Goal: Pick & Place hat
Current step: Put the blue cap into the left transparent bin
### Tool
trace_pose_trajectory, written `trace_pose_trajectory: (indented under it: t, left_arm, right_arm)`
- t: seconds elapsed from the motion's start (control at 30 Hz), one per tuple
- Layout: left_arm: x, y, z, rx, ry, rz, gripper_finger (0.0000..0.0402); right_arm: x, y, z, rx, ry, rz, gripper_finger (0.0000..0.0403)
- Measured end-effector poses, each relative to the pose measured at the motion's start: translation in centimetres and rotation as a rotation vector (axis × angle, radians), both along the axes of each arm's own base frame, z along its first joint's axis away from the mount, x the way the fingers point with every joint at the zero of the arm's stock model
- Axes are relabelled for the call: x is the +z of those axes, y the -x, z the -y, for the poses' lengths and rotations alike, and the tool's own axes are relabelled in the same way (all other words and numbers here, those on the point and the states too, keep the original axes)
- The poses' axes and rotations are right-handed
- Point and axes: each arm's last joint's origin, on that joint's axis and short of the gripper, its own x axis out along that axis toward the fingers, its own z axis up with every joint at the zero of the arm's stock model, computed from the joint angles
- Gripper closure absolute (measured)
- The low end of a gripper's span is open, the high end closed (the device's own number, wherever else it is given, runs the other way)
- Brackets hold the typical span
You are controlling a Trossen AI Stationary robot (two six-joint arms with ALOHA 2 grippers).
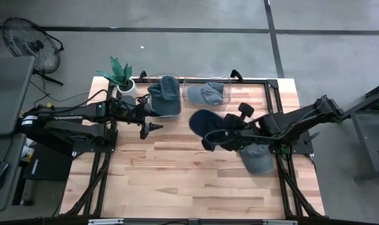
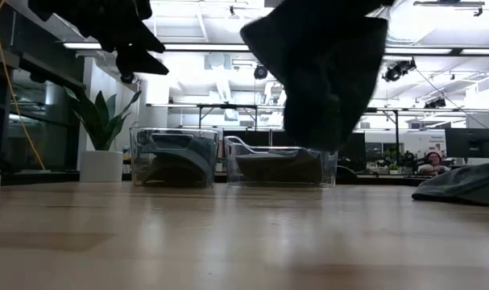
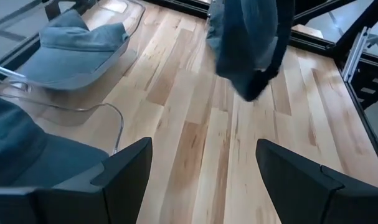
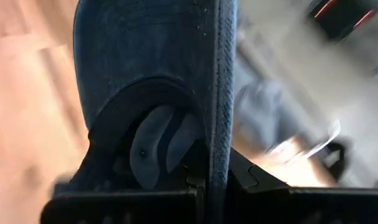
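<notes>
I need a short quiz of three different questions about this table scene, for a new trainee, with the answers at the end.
1. True or false: the right gripper is shut on a dark blue hat and holds it in the air above the table.
2. How many clear bins stand at the far edge of the table, beside the potted plant?
   A. one  B. two  C. three
3. Fill in: the left gripper is ____ and holds nothing.

Key
1. True. In the low view the hat hangs clear of the wood.
2. B. The left bin and the right bin each hold a hat. One more hat lies on the table under the right arm.
3. open
</notes>
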Motion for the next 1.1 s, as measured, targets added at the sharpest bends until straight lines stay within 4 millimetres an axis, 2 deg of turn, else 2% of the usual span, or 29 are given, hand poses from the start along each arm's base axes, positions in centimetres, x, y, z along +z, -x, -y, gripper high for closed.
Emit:
trace_pose_trajectory:
  t: [0.17, 0.33, 0.6, 0.83, 1.1]
  left_arm:
    - [0.4, -0.2, 0.0, 0.012, 0.010, 0.053, 0.0117]
    - [1.2, -0.3, 0.0, 0.022, 0.032, 0.134, 0.0117]
    - [1.7, -0.4, -0.1, 0.037, 0.064, 0.192, 0.0117]
    - [2.1, -0.7, -0.1, 0.058, 0.125, 0.242, 0.0117]
    - [2.0, -2.2, -0.3, 0.095, 0.259, 0.299, 0.0117]
  right_arm:
    - [-0.7, -1.6, -1.2, 0.027, 0.268, -0.016, 0.0397]
    - [-2.3, -4.5, -2.3, 0.048, 0.527, -0.077, 0.0397]
    - [-5.4, -8.4, -3.6, 0.056, 0.897, -0.338, 0.0397]
    - [-6.0, -9.2, -3.8, 0.014, 1.073, -0.538, 0.0397]
    - [-5.8, -9.4, -3.8, 0.094, 1.155, -0.726, 0.0397]
